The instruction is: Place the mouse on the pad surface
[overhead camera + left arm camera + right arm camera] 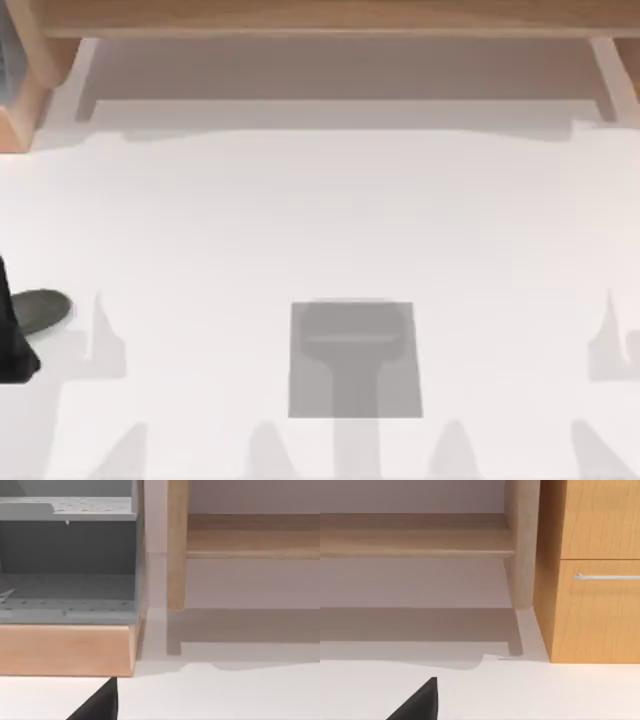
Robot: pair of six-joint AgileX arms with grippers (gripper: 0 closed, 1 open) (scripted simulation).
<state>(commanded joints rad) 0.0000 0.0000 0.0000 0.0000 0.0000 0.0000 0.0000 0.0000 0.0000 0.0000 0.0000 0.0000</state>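
Lying low on the white table (320,220), the mouse (42,309) is a small dark-grey oval at the far left edge of the top view, on my left arm's side and well apart from my right arm's side. It touches a black shape (14,335) that the picture's edge cuts off; I cannot tell what that shape is or whether it holds the mouse. The pad (355,358) is a flat mid-grey rectangle near the middle of the table's near edge, well to the right of the mouse and not touching it, with softer shadow bands across its surface and nothing resting on it. In the left wrist view, my left gripper (100,705) appears as a black wedge over the white tabletop. Ahead of it stands a grey open-fronted unit (67,560) on a light wooden base (65,650), with a wooden post (176,545) and a wooden shelf (252,535) beyond. In the right wrist view, my right gripper (420,705) is the same kind of black wedge above the table. Ahead of it is a wooden cabinet (592,610) with a slim metal handle (607,576), beside a pale post (522,545). I cannot tell whether either gripper is open or closed, and neither wrist view brings the mouse or the pad into sight.
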